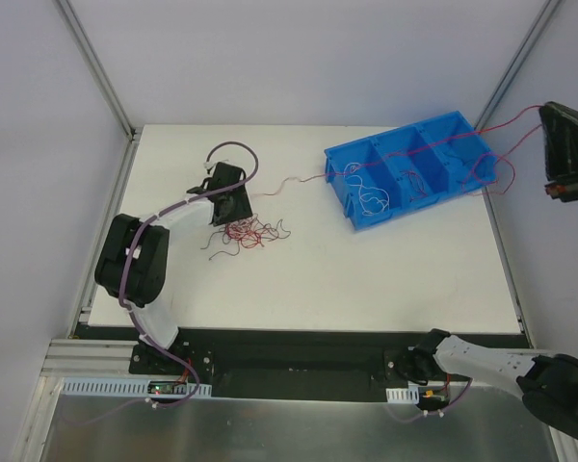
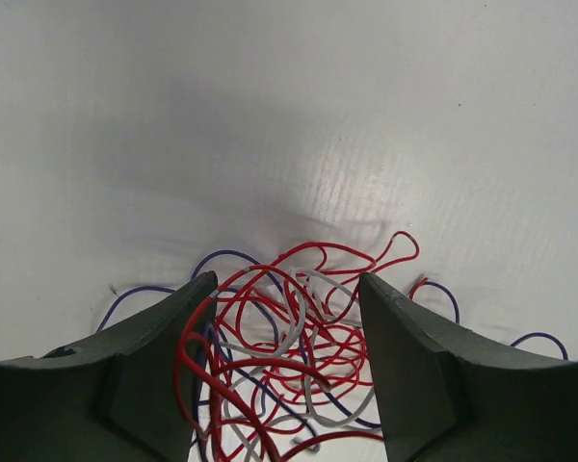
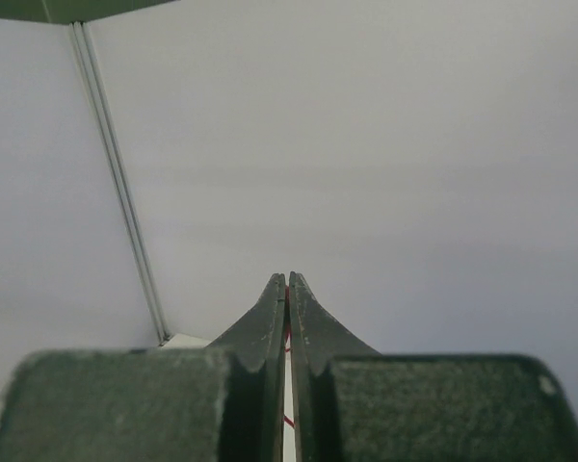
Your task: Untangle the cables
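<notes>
The left arm (image 1: 135, 260) is folded at the elbow and reaches forward over the counter (image 1: 366, 279). Its wrist points down at the tangle (image 1: 246, 231). The left gripper (image 2: 287, 289) is partly open, and its fingers (image 2: 164, 366) straddle the pile without grabbing anything. From its wrist cam the cables (image 2: 289, 332) in there are mostly red, with some white and a few bluish ones, all curled over each other between the jaws.

The right arm (image 1: 501, 364) swings out past the counter's right edge and is lifted up high. The right gripper (image 3: 287, 281) is clamped tight on a red strand (image 1: 308, 177), and a bit of red is pinched between the fingers. That strand runs from the tangle across the top of the blue bin (image 1: 335, 183) and up to the gripper.

The bin sits at the far right of the counter and has three compartments. A white cable (image 1: 371, 199) is curled in the left one, and red loops lie over the other two and hang off the right end.
</notes>
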`<action>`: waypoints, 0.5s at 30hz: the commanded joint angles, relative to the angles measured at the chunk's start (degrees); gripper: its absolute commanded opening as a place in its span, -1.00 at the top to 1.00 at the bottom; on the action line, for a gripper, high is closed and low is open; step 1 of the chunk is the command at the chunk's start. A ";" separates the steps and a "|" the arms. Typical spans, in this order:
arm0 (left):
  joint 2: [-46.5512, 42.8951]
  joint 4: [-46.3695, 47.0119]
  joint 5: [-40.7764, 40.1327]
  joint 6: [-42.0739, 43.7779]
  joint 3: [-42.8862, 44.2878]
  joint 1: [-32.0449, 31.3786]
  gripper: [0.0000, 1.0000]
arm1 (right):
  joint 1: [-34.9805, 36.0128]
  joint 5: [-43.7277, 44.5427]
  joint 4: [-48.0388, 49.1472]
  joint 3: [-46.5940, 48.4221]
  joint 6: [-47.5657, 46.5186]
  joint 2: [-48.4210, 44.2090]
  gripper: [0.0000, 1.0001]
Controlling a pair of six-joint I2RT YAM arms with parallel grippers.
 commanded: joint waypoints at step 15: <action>-15.65 -3.53 16.37 -0.44 4.27 0.85 -0.93 | 0.46 4.54 8.52 -28.52 -1.28 -8.53 0.99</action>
